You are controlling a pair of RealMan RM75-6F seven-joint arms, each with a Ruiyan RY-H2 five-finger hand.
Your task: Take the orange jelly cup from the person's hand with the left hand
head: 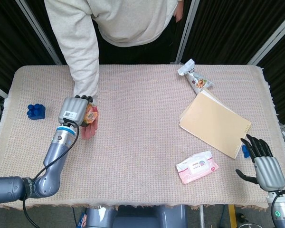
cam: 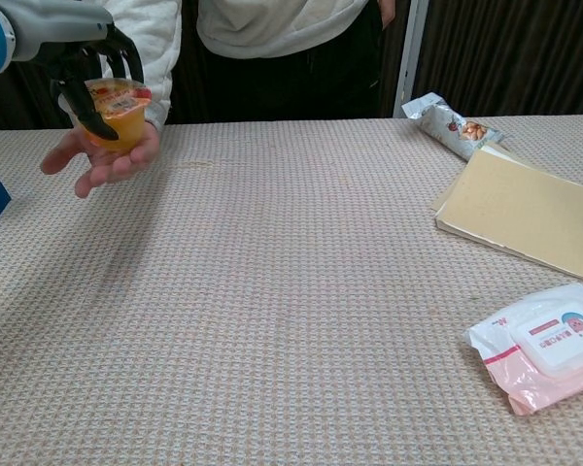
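Left hand [cam: 89,60] clamped on jelly cup [cam: 116,109] over person's palm [cam: 105,160].
We risk tipping it: the cup tilts, and the grip looks shallow near the lid.

Bare cloth [head: 133,137] beside person's hand [cam: 102,160]

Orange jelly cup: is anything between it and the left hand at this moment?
Nothing visible. The left hand already has its fingers around the orange jelly cup, which sits just above the person's hand.
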